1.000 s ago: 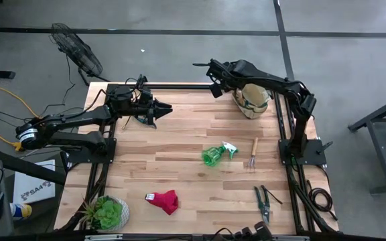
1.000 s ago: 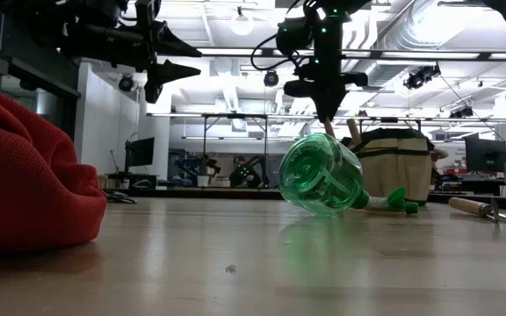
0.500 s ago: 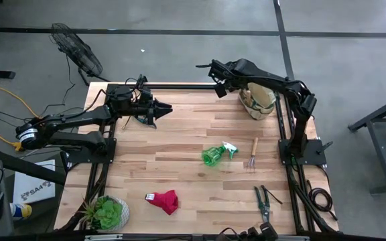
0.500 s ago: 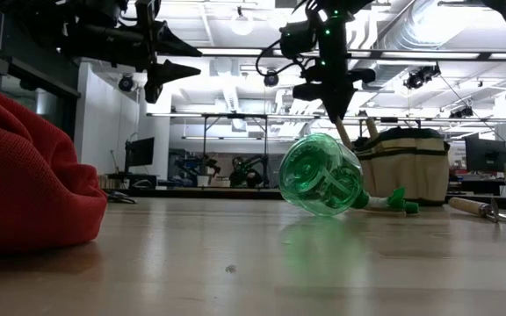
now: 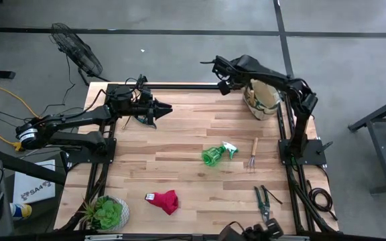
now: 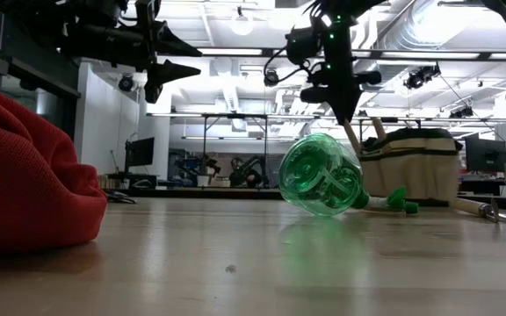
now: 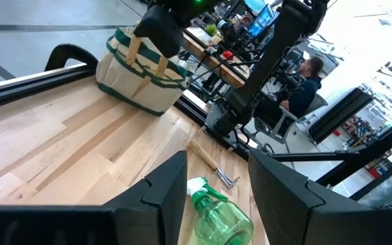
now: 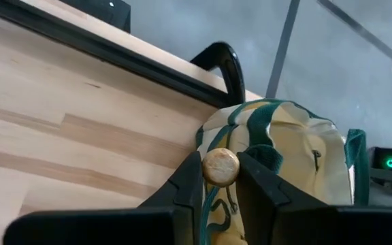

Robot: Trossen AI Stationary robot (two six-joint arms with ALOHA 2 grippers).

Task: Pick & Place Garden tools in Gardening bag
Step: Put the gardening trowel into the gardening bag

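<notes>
Pale butcher-block tabletop (image 5: 179, 147) on a dark frame, grey shop floor around it, a fan off the far left corner.

Right gripper (image 8: 220, 178) is raised at the far right corner of the table, beside the gardening bag (image 5: 261, 99), which stands upright against the far edge. Its fingers are pinched on a wooden tool handle (image 8: 220, 167); the right wrist view shows the round butt of the handle clamped between the pads, with the bag's green-trimmed mouth beyond it. Tool head is not visible, so which tool cannot be told. In the low view the handle stands slanted under the gripper, in the bag's outer side.

Left gripper (image 5: 161, 108) hovers over the far left part of the table, fingers spread, nothing between them.

Still lying on the boards: green spray bottle (image 5: 217, 154) on its side mid-table, hand fork (image 5: 253, 153) just beside it, pruning shears (image 5: 263, 202) near the front right, red glove (image 5: 164, 200) near the front. Potted plant (image 5: 106, 212) sits at the front left corner, not part of the job.

Judgement: step in hand is shifting the bag to the right by a handle that stands in it. The held handle is already at the bag, and the bag moves with it. Bring the bag to rest before letting go; avoid snagging the loop handles. A soft bag may tip if pushed sideways.
</notes>
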